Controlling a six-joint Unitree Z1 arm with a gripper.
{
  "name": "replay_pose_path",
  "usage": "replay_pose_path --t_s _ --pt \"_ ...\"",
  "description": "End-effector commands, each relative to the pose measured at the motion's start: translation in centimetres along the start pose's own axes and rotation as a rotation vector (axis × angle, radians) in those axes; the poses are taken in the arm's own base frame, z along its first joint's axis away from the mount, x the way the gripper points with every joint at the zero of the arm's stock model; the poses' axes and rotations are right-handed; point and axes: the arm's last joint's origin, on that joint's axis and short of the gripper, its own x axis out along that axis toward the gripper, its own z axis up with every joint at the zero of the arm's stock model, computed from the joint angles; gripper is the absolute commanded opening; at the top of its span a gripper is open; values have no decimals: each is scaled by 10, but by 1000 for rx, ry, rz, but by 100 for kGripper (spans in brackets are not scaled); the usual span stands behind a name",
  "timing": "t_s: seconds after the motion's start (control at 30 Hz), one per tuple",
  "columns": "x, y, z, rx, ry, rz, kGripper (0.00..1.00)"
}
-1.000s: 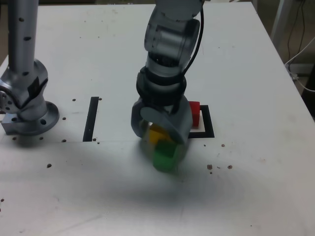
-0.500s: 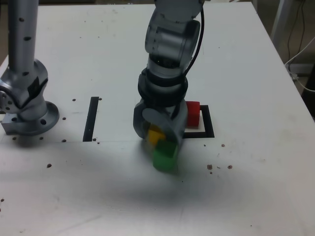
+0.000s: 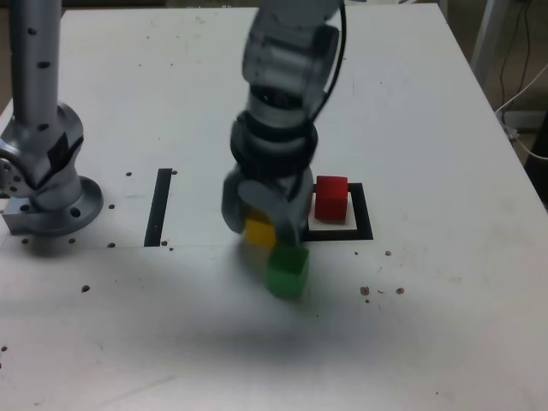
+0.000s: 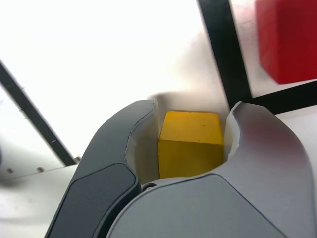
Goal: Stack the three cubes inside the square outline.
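Seen from the exterior view, with twelve o'clock at the far edge of the desk (image 3: 428, 111), the red cube (image 3: 331, 199) sits inside the square outline (image 3: 363, 211), a likely base for the stack. The yellow cube (image 3: 259, 229) is outside it, toward eight o'clock from red, partly hidden by the pincer (image 3: 266, 224). The green cube (image 3: 287, 272) is near yellow at about five o'clock, also outside the outline, and the straight strip (image 3: 158, 208) lies well apart toward nine o'clock. In the wrist view, yellow (image 4: 190, 144) is between the fingers, which are closed on its sides, so the pincer has hold of it; red (image 4: 290, 42) stands beyond the nearest corner of the outline, untouched. The step in hand looks to be picking up yellow as the second layer, though how far it is off the desk, if at all, I can't tell. What comes next should be a straight lift until yellow clears red's top, a carry toward two o'clock, then squaring it over red before lowering and letting go. Green would be left for last, and a low swing could knock red off its spot.
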Motion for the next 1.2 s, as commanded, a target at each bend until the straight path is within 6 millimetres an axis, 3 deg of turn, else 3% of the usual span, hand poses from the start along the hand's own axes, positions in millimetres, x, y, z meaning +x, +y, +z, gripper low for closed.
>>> replay_pose_path --t_s 0.0,0.2,0.47,0.83,1.17 --pt "-9 3 -7 -19 -1 11 28" --pt "-37 24 -14 -97 -13 21 28" --pt "-66 61 -1 -159 -37 -7 28" --pt "-57 86 31 -216 -37 -88 28" --pt "-45 93 48 -231 -27 -115 28"
